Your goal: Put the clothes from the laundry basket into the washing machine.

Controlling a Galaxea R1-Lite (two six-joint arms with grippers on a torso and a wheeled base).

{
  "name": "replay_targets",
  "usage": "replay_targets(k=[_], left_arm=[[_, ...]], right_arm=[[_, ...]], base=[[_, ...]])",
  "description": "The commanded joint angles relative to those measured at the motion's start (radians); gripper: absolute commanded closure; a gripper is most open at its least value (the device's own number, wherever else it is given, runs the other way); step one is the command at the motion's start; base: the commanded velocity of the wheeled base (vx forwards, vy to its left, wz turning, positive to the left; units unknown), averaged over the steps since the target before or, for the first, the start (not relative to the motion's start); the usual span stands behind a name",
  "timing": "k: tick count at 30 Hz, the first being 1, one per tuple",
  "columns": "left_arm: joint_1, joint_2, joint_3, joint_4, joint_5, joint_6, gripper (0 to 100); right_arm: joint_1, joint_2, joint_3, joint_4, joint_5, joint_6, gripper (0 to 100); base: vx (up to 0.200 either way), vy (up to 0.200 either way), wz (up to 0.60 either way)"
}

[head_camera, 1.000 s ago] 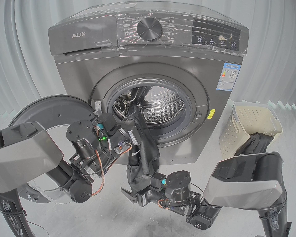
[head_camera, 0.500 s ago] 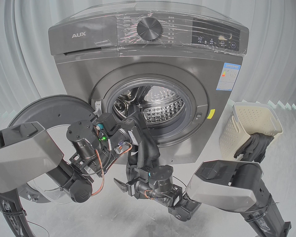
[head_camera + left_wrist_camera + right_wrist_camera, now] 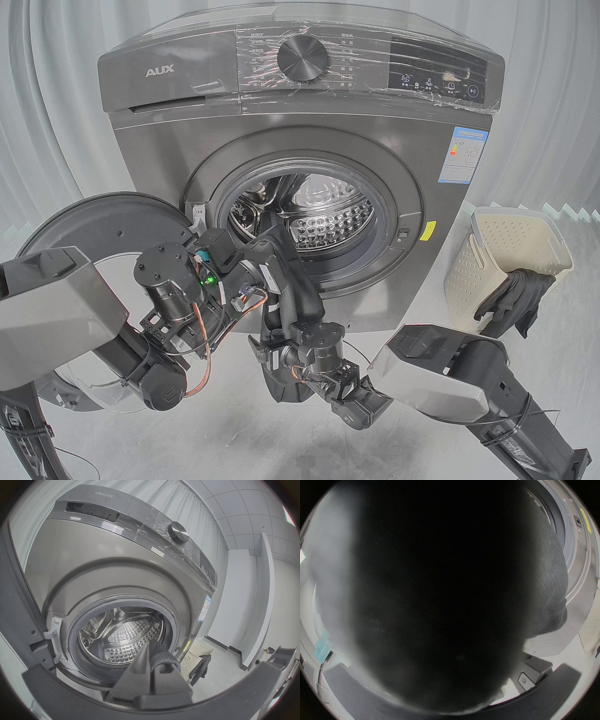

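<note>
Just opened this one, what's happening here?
The left tool is shut on a dark garment at the mouth of the washing machine, whose door stands open. Most of that garment hangs down in front of the machine. The right tool sits at the hanging lower part, with cloth close over its wrist camera. A second dark garment is draped over the rim of the laundry basket beside the machine.
</note>
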Motion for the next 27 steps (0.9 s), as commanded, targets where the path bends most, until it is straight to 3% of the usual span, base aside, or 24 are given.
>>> replay_targets(k=[1,5,6,11,21,24,26,27], left_arm=[[0.000,0.001,0.000,-0.001,0.001,0.000,100],[0.000,-0.001,0.000,-0.001,0.001,0.000,100],[0.000,-0.001,0.000,-0.001,0.002,0.000,100],[0.011,0.002,0.000,-0.001,0.002,0.000,100],[0.060,0.019,-0.023,0.000,0.011,0.000,100],[0.066,0.017,-0.030,0.000,0.025,0.002,100],[0.072,0.016,-0.031,0.000,0.027,0.002,100],[0.080,0.014,-0.033,0.000,0.027,0.002,100]], right_arm=[[-0.005,0.044,-0.036,0.001,-0.012,-0.002,0],[-0.005,0.061,-0.061,-0.001,-0.026,-0.002,0],[-0.005,0.064,-0.065,-0.002,-0.037,-0.002,100],[-0.001,0.063,-0.044,-0.025,-0.041,-0.003,100],[0.027,-0.154,0.324,-0.123,-0.030,-0.023,100],[0.019,-0.275,0.481,-0.142,-0.026,-0.029,100],[0.012,-0.308,0.525,-0.153,-0.024,-0.040,100],[0.001,-0.353,0.585,-0.174,-0.017,-0.068,100]], base=[[0.000,0.000,0.00],[0.000,0.000,0.00],[0.000,0.000,0.00],[0.000,0.000,0.00],[0.000,0.000,0.00],[0.000,0.000,0.00],[0.000,0.000,0.00],[0.000,0.000,0.00]])
